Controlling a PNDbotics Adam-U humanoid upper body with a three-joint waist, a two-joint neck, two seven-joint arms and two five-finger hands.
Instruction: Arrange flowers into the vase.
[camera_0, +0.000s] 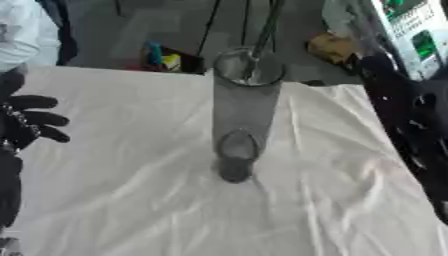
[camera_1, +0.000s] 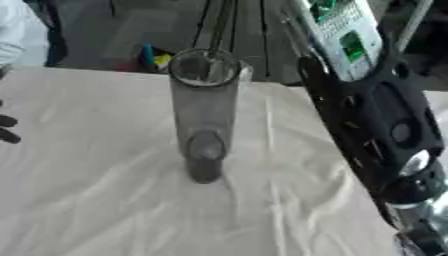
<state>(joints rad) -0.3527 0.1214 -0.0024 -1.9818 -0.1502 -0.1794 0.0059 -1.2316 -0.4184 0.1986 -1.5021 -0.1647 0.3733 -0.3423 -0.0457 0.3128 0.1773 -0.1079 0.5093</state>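
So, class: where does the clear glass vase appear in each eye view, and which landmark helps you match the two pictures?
Left eye view: vase stands just right of centre on the white cloth.
Right eye view: vase stands left of centre.
Shared landmark: the colourful box behind the table's far edge.

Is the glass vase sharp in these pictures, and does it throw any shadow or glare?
Left eye view: the vase is soft and blurred, with pale glare at its rim and a dark shadow at its foot on the white cloth. Right eye view: equally blurred; the right arm is dark, with its holes and silver joint plain to see.
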